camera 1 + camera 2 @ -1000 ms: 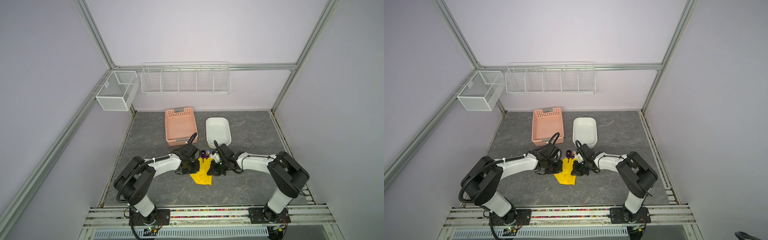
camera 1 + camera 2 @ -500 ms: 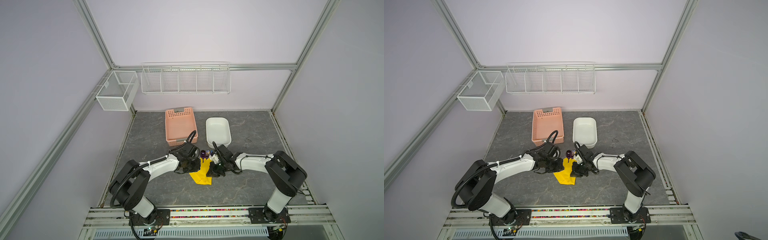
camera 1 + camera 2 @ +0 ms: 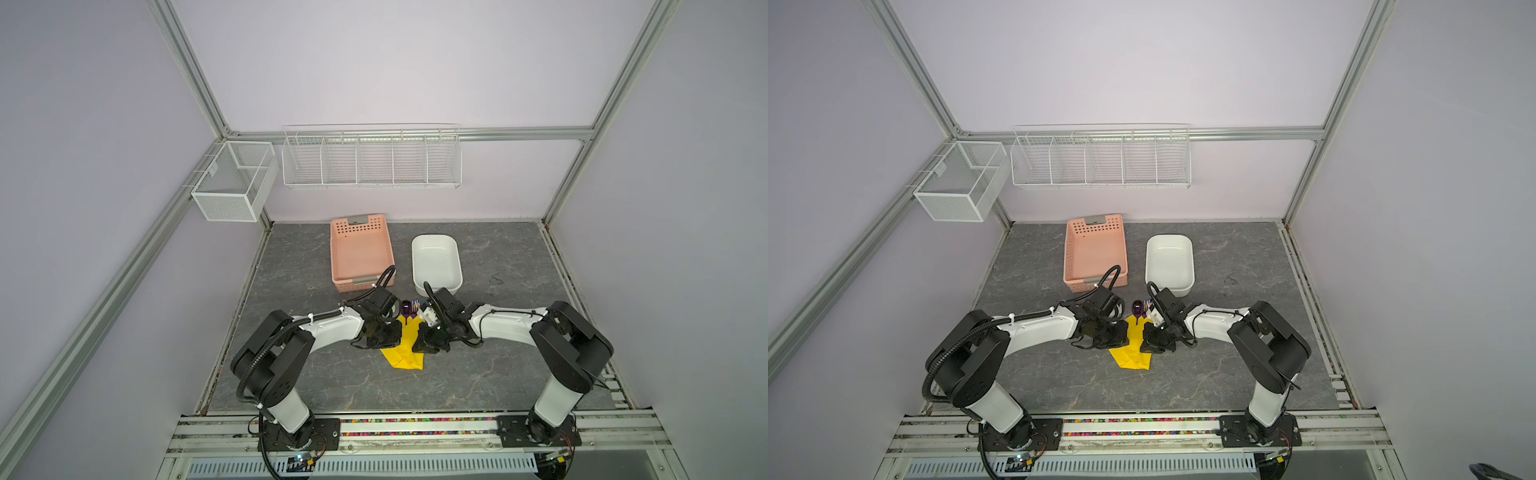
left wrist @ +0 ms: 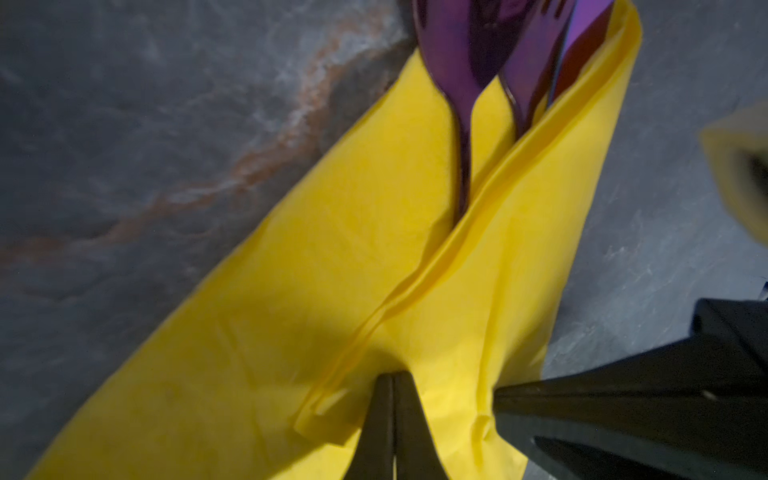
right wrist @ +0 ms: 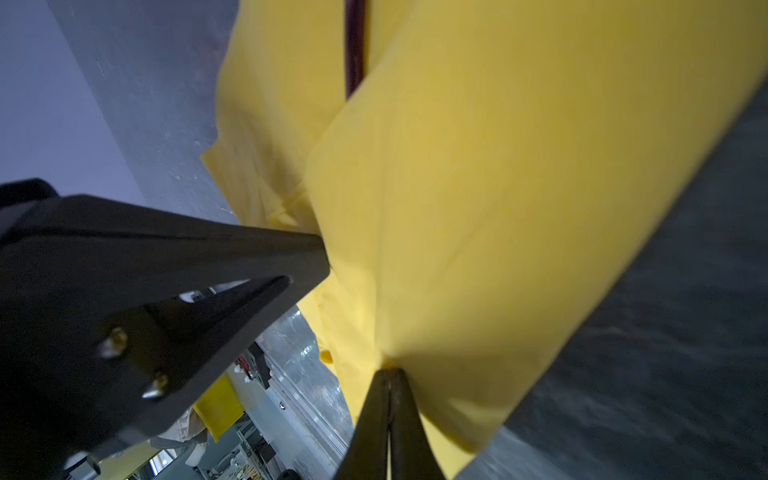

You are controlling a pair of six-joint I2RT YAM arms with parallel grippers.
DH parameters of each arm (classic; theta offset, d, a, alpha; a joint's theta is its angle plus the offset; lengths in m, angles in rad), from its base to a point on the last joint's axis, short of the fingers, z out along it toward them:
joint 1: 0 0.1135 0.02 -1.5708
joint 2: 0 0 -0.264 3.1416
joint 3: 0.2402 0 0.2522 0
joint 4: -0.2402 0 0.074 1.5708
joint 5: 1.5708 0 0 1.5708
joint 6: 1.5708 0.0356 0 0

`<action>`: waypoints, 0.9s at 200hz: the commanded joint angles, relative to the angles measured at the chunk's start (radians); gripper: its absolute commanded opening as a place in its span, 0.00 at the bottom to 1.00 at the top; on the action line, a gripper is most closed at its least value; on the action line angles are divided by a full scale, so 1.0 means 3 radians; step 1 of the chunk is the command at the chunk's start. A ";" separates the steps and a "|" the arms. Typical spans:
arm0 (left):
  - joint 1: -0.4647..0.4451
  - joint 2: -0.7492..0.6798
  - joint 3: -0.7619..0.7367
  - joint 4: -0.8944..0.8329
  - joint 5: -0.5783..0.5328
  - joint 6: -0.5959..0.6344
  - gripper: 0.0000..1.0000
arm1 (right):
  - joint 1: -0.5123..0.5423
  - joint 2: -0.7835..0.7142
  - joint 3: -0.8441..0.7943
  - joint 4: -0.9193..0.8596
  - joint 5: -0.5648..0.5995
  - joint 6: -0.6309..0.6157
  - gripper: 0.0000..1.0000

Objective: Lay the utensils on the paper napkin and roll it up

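Observation:
The yellow paper napkin (image 3: 405,353) (image 3: 1133,357) lies folded into a narrow strip between both arms. The utensils (image 3: 409,309) (image 3: 1138,308) lie inside it, their purple heads sticking out at the far end. The left wrist view shows spoon (image 4: 453,50), fork (image 4: 536,54) and knife (image 4: 590,29) under a folded-over flap (image 4: 519,249). My left gripper (image 4: 392,376) (image 3: 399,336) is shut, tips pressed against the napkin. My right gripper (image 5: 388,372) (image 3: 417,341) is shut on a raised flap (image 5: 498,187) that draws to a point at its tips. One dark handle (image 5: 355,45) shows beside it.
A pink perforated basket (image 3: 359,253) and a white tub (image 3: 436,259) stand just behind the arms. A white wire rack (image 3: 372,156) and a mesh box (image 3: 232,183) hang on the walls. Grey marbled table (image 3: 478,374) surrounds the napkin.
The left arm's elbow swung out a little and came back. Both grippers stayed shut at the napkin, which kept its place and narrow shape.

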 commanded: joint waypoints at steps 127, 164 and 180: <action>-0.0001 -0.0045 -0.0180 -0.0012 -0.0082 -0.0034 0.00 | 0.0114 0.0491 0.1076 -0.0649 0.0724 -0.0236 0.18; -0.0001 -0.0049 -0.0185 -0.0001 -0.0071 -0.0039 0.00 | 0.0113 0.0681 0.1234 -0.0644 0.0745 -0.0251 0.19; -0.0001 -0.0058 -0.0185 0.0007 -0.0078 -0.0046 0.00 | 0.0118 0.0743 0.1271 -0.0624 0.0746 -0.0248 0.19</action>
